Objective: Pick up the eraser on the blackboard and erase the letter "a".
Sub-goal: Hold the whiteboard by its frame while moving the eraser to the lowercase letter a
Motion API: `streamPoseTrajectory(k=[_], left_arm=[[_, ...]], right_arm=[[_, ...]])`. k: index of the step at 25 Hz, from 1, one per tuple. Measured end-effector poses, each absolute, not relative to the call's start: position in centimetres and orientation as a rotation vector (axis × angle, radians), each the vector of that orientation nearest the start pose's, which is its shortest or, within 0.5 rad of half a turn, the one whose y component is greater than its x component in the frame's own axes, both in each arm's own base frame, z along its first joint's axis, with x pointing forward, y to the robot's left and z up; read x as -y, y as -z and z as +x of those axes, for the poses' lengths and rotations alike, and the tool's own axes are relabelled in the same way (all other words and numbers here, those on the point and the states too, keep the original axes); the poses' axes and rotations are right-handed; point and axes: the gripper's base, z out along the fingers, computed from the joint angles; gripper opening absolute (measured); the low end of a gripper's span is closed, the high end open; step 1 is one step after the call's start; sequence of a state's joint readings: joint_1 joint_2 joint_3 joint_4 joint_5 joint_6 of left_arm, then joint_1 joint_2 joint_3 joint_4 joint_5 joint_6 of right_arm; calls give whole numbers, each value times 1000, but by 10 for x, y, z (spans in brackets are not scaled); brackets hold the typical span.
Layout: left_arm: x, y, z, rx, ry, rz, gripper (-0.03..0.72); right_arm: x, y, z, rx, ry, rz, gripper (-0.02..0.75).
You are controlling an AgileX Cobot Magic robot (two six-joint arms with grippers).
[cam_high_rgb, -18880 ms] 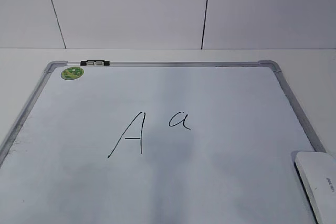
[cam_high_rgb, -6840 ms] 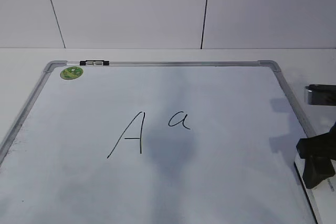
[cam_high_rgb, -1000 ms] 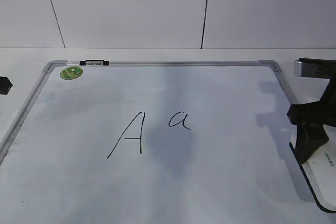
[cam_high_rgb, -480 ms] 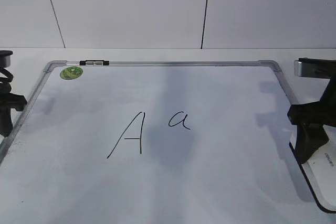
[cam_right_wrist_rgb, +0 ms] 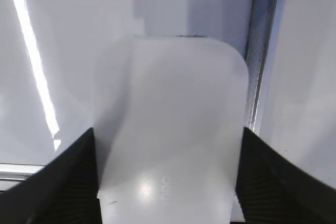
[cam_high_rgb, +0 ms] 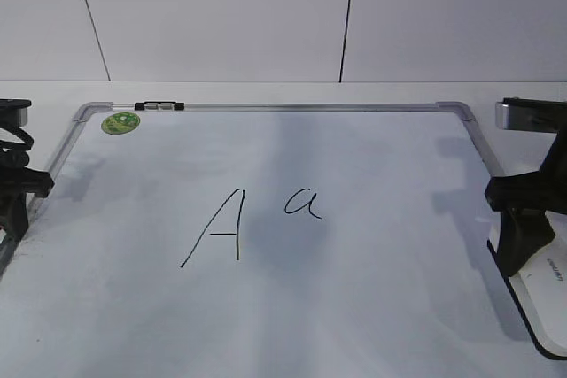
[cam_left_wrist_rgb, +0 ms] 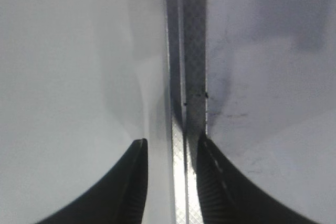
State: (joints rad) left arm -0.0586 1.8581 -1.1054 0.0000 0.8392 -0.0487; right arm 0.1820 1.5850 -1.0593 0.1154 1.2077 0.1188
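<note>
Eraser work is framed left to right: the left gripper [cam_left_wrist_rgb: 170, 153] straddles the blackboard [cam_high_rgb: 354, 307]'s left-edge frame, jaws apart. The letter "a" [cam_high_rgb: 303, 204] sits mid-board. At the right edge, the eraser [cam_right_wrist_rgb: 170, 129] is clamped by the right gripper [cam_right_wrist_rgb: 167, 177]; a careless sweep could smear the capital "A" [cam_high_rgb: 217, 227].

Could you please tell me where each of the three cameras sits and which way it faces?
Exterior: in front of the large white dry-erase board, slanting down; both tools at its edges.
Left wrist: above the board's silver-grey frame, looking down; the left tool straddles it.
Right wrist: looking down; the right tool flanks the white oblong eraser.
Shared: exterior and right wrist both show the eraser.
</note>
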Motion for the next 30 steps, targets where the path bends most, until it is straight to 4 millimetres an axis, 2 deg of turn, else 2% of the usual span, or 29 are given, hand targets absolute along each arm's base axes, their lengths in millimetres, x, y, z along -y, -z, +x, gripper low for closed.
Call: streamPoseTrajectory(k=[10, 13, 21, 30], left_arm=[[20, -153, 335, -3083, 13, 9, 240], [20, -153, 335, -3083, 15, 7, 209], [21, -153, 335, -3084, 22, 1, 49], [22, -148, 337, -3107, 29, -25, 17]], right_arm=[[-59, -228, 266, -3228, -155, -31, 560], [-59, -228, 266, -3228, -155, -34, 560], [-59, -228, 266, -3228, -158, -35, 560], [-60, -228, 266, -3228, -168, -41, 560]])
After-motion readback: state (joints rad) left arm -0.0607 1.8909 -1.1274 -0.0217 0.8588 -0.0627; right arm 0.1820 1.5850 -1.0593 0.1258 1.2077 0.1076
